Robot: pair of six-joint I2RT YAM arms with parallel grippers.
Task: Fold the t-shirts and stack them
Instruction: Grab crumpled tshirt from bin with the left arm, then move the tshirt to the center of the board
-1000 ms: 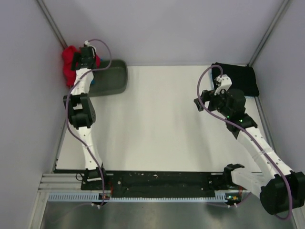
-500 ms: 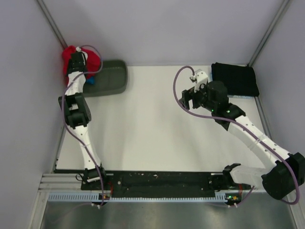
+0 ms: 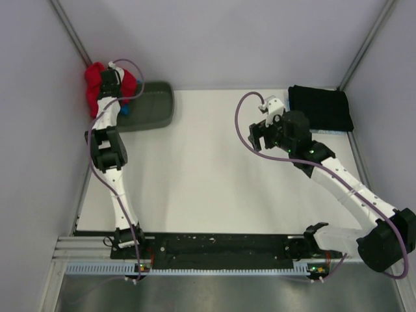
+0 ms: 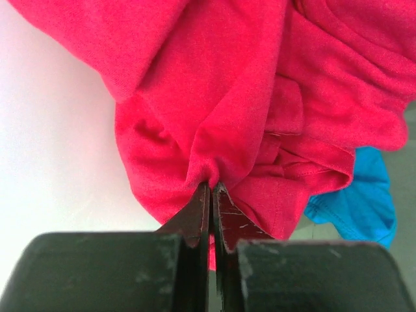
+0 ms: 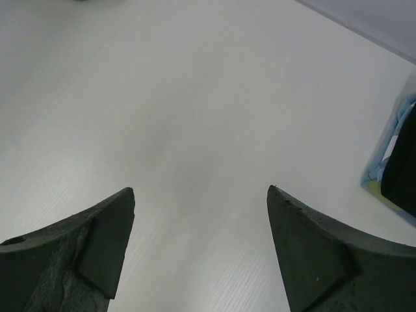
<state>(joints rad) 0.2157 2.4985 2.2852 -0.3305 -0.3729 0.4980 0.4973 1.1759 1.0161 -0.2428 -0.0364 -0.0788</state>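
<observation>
White tabletop (image 3: 208, 175), matte, walled on three sides by pale grey panels (image 3: 214, 39).

Red t-shirt (image 4: 227, 84): bunched and unfolded, upper left of the overhead frame, against the corner of the panels. Fills most of the left wrist frame in heavy folds.

Left gripper (image 4: 211, 190): jaws closed to a slit, pinching a ridge of the red t-shirt (lower centre of the left wrist frame). Arm stretched up the left side of the overhead frame.

Turquoise t-shirt (image 4: 357, 205): crumpled, only a small part showing, lower right of the left wrist frame. Touching the red t-shirt and partly under it. A blue speck at the left end of the tub in the overhead frame.

Tub (image 3: 153, 104): grey-green, oval, plastic, just right of the red t-shirt.

Black t-shirt (image 3: 322, 107): folded into a flat rectangle, upper right of the overhead frame, near the right panel. Resting on a pale blue edge (image 5: 383, 159) (what this belongs to cannot be told).

Right gripper (image 5: 200, 190): jaws spread wide, holding nothing, bare tabletop showing between the fingers. Right of centre in the overhead frame, left of the black t-shirt and apart from it.

Purple cable (image 3: 239, 127): looped beside the right wrist.
</observation>
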